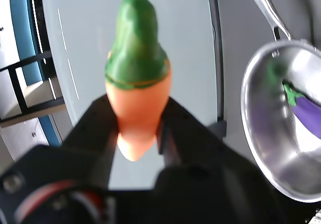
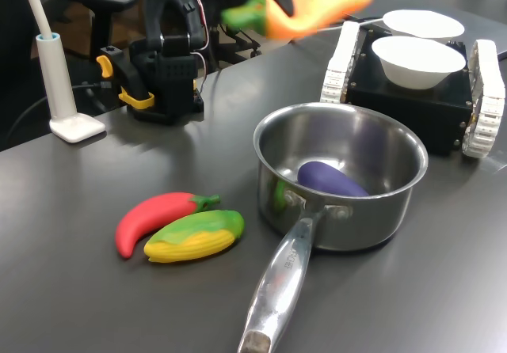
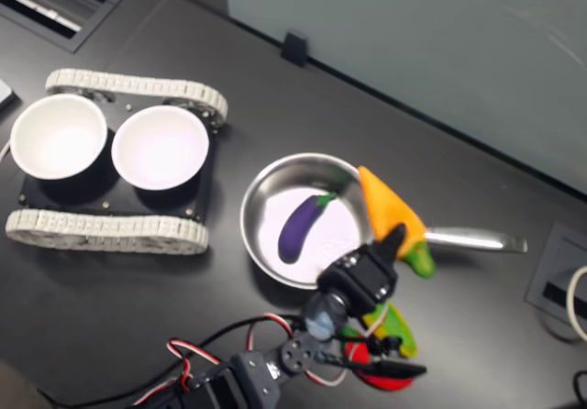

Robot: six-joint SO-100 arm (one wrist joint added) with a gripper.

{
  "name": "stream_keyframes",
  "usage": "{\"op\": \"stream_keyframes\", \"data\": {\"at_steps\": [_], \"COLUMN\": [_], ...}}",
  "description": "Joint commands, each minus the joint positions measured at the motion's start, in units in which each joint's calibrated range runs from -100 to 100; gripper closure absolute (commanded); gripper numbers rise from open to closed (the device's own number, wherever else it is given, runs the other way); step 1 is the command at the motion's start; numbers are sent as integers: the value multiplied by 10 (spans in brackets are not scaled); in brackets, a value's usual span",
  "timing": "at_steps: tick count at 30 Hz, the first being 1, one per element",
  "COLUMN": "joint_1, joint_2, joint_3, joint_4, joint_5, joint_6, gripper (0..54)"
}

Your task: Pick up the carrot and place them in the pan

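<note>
My gripper (image 1: 138,131) is shut on the carrot (image 1: 138,73), an orange body with a green stem end that sticks out past the fingers. The first exterior view shows the carrot (image 2: 313,9) blurred, held high over the table behind the pan (image 2: 360,218). From above, in the second exterior view, the carrot (image 3: 387,209) lies over the right rim of the pan (image 3: 252,198), where the long handle (image 3: 468,239) starts, with the gripper (image 3: 393,242) at its green end. The steel pan (image 1: 247,108) holds a purple toy eggplant (image 3: 301,226).
A red chili (image 2: 150,220) and a yellow-green corn (image 2: 194,236) lie at the first exterior view's left of the pan. Two white bowls (image 3: 57,136) (image 3: 160,148) sit on a black tracked vehicle (image 2: 412,104). A white lamp base (image 2: 75,127) stands beside the arm's base (image 2: 162,76).
</note>
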Motion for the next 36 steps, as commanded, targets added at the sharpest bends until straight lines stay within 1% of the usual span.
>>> {"op": "stream_keyframes", "data": {"at_steps": [1, 6, 12, 15, 25, 27, 36], "joint_1": [-45, -90, -125, -147, -187, -203, -225], "joint_2": [-34, -39, -48, -54, -72, -76, -80], "joint_3": [10, 52, 84, 102, 160, 169, 190], "joint_4": [-53, -76, -78, -79, -102, -103, -108], "joint_5": [8, 20, 29, 32, 42, 43, 43], "joint_6": [-6, -3, -1, 8, 26, 36, 45], "gripper": [533, 533, 533, 533, 533, 533, 533]}}
